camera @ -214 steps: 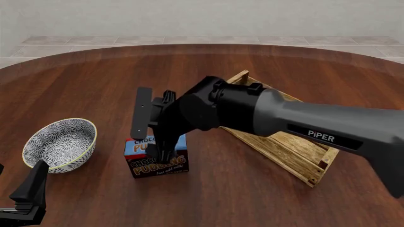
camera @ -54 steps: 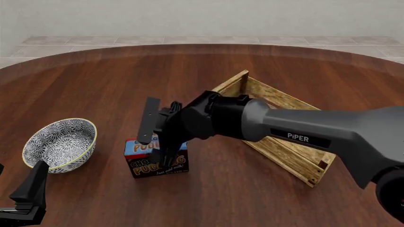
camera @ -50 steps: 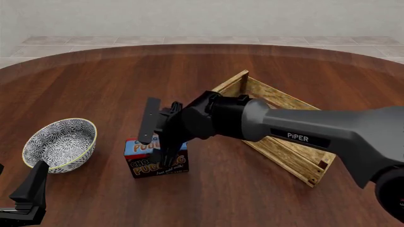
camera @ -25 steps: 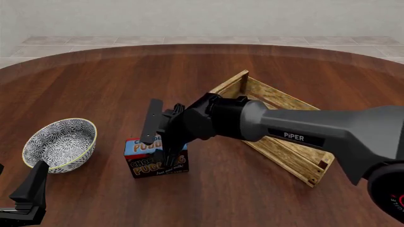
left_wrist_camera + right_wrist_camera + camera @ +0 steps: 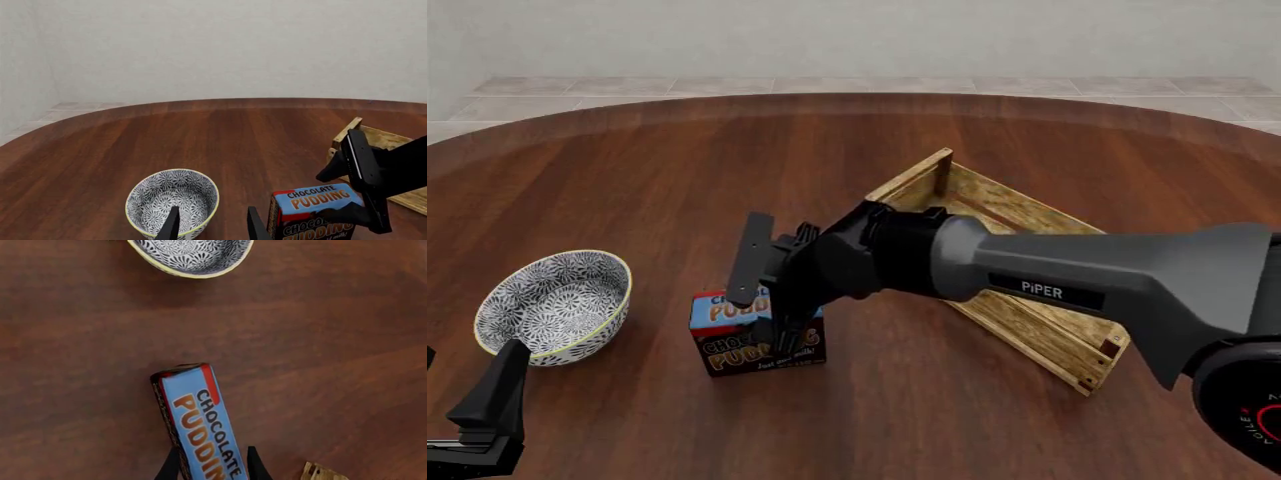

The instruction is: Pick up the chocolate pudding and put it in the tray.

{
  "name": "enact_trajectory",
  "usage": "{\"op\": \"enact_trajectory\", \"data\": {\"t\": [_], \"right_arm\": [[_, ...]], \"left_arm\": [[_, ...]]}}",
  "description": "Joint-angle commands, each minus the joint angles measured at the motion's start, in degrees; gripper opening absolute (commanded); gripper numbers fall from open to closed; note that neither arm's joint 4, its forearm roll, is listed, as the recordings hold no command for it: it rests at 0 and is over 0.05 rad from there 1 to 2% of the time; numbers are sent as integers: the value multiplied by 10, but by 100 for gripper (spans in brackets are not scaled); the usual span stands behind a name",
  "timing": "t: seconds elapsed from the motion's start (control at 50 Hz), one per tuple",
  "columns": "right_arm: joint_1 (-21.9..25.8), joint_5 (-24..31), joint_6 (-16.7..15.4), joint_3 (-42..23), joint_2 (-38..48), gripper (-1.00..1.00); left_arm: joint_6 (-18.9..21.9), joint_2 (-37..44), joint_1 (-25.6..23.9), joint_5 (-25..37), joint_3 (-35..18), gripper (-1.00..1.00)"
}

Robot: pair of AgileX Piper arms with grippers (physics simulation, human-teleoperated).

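Note:
The chocolate pudding (image 5: 741,350) stands upright on the table, blue top and brown front with orange lettering, also seen in the left wrist view (image 5: 313,200) and from above (image 5: 200,420). My right gripper (image 5: 769,300) is low over the carton and open. One finger is behind the carton and one in front, both close to its faces (image 5: 213,467). The tray (image 5: 1061,365), a light-wood slatted crate, lies to the right, partly hidden by my right arm. My left gripper (image 5: 212,227) is open and empty near the table's front left edge (image 5: 487,405).
A round patterned bowl (image 5: 554,305) sits left of the carton, just ahead of my left gripper (image 5: 172,197). The table is dark round wood, with tiled floor and a pale wall beyond its far edge.
My right gripper has sunk a little lower around the carton over the last second. The carton, bowl, tray and left arm have not moved.

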Motion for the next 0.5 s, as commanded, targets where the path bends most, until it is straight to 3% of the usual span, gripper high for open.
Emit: {"op": "enact_trajectory", "data": {"t": [0.02,0.5], "right_arm": [[2,-5,5,4,2,100],[5,-14,18,4,11,100]], "left_arm": [[0,0,0,0,0,100],[0,0,0,0,0,100]]}}
